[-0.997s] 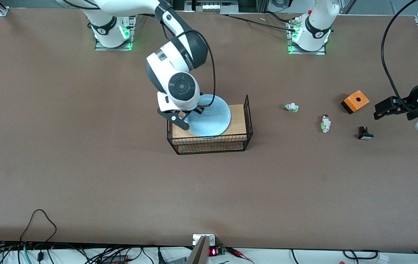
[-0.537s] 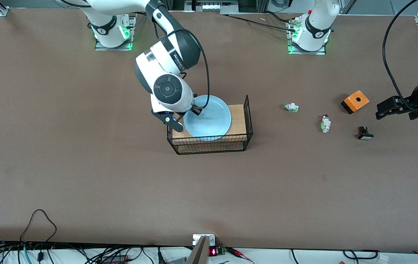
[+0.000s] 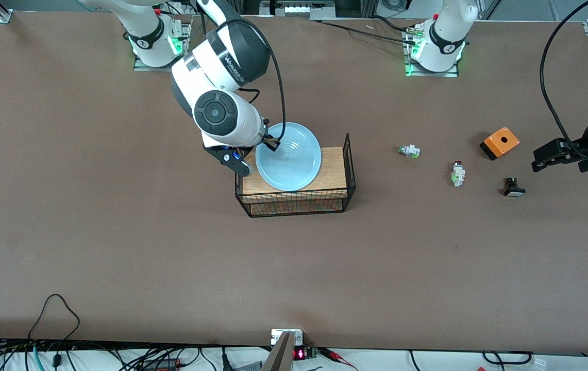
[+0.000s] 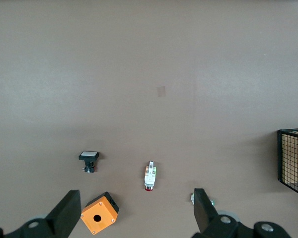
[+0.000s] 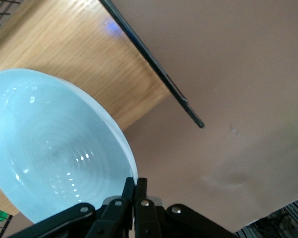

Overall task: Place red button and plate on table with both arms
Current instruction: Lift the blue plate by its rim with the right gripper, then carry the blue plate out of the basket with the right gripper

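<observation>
1. I take the wire basket (image 3: 296, 180) near the middle of the worktop (image 3: 118, 232) as my landmark; its light wooden board (image 3: 332, 167) shows under the plate

2. My right gripper (image 5: 135, 186) is over the basket's edge toward the right arm's end of the worktop, fingers pinched together on the rim of the plate (image 3: 288, 156)

3. The pale blue plate hangs above the basket's board, held clear of it and tilted in the right wrist view (image 5: 54, 148)

4. The red button (image 3: 458, 173) lies on the worktop well apart from the basket, toward the left arm's end; in the left wrist view (image 4: 149, 175) it lies on its side, red cap at one end, nothing touching it

5. Between the basket and the red button sits a white part with a green cap (image 3: 409, 151)

6. Past the red button from the basket are an orange box (image 3: 500, 142) and a black part with a white cap (image 3: 514, 187), the black part nearer the front camera

7. My left gripper (image 3: 543, 157) hangs over the worktop past the orange box, fingers (image 4: 202, 213) spread wide, holding nothing; that arm waits
</observation>
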Controlling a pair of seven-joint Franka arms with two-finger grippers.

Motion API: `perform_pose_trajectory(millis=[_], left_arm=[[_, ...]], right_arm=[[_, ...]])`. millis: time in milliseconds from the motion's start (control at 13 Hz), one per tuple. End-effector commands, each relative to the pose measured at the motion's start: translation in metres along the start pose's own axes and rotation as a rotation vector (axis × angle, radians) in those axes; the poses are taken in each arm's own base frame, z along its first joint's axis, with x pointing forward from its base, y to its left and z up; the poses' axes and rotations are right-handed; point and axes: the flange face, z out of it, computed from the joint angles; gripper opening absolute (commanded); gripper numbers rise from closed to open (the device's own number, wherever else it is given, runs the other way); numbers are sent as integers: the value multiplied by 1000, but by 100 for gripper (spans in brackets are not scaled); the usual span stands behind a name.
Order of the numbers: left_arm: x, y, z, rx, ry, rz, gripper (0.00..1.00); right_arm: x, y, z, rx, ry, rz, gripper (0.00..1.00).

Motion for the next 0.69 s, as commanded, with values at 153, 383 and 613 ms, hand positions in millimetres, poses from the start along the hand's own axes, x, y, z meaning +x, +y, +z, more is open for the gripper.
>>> perform_pose_trajectory(millis=[153,383,613], left_arm=[[-15,2,-2,-12,5,-2,100],[-17,2,1,-10,23,-2,100],[-17,2,1,-10,14,0,100]], right_arm=[[-21,13,-11,-48,-43,17,0],[-31,23,-22,-71,-67,16,0],[-49,44,-49,-89,-76,16,0]])
